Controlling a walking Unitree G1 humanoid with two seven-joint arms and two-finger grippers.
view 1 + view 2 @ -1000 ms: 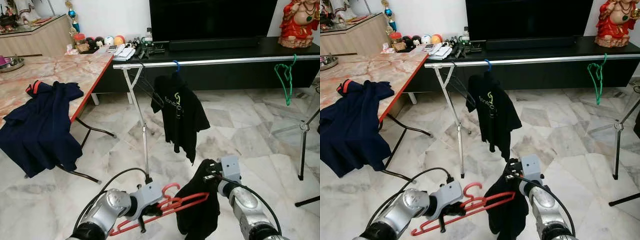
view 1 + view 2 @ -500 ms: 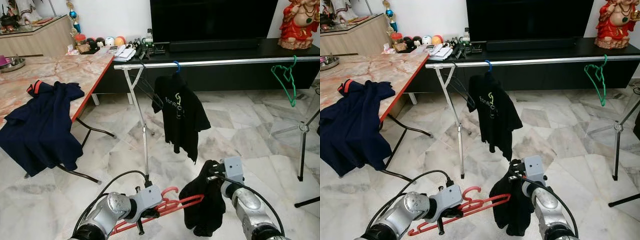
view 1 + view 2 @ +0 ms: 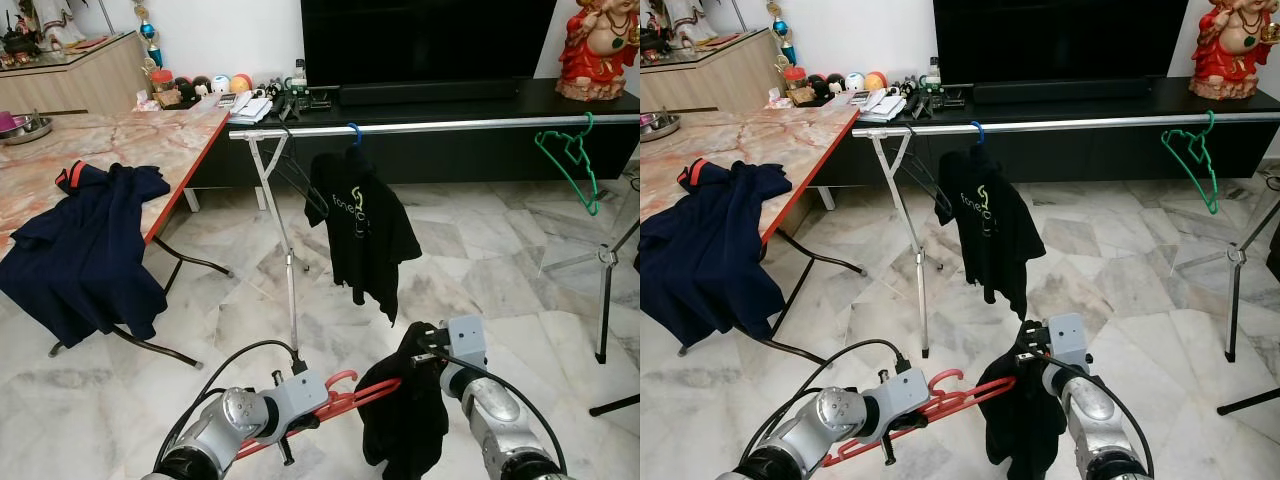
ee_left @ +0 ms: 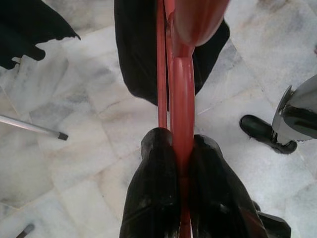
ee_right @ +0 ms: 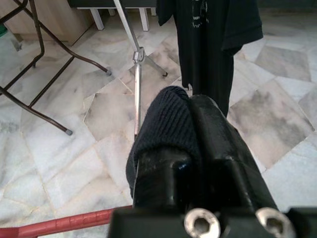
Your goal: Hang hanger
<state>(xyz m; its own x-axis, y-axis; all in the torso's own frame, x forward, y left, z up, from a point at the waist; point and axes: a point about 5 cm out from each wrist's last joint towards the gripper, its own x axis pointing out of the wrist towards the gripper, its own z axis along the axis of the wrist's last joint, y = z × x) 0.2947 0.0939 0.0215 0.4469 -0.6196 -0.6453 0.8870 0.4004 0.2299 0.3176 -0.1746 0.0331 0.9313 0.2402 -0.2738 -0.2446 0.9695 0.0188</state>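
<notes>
1. The left pincer (image 4: pixel 181 163) is clamped on a red hanger (image 3: pixel 340 397), its two black fingers (image 4: pixel 153 188) pressed against either side of the plastic bar, low in front of the robot.
2. The right pincer (image 5: pixel 190 124) is closed on a fold of a black garment (image 3: pixel 405 425), pinching the ribbed cloth between its fingers and holding it up beside the left arm.
3. The far end of the red hanger reaches in front of the black garment, which droops below the right pincer toward the marble floor (image 3: pixel 470 270).
4. Beyond the arms stands a clothes rack with a silver rail (image 3: pixel 450 124) running across the room on thin metal legs.
5. A black shirt (image 3: pixel 362 230) with a pale print hangs from that rail on a blue hook (image 3: pixel 353 130), near its left end.
6. A green hanger (image 3: pixel 572 160) hangs bare on the rail well to the right.
7. To the left is a table (image 3: pixel 130 135) with a marbled top and red edge; a dark blue shirt (image 3: pixel 85 250) lies draped over its near side.
8. Behind the rack sits a long black cabinet (image 3: pixel 480 100) with a red statue (image 3: pixel 598 45) at its right end.
</notes>
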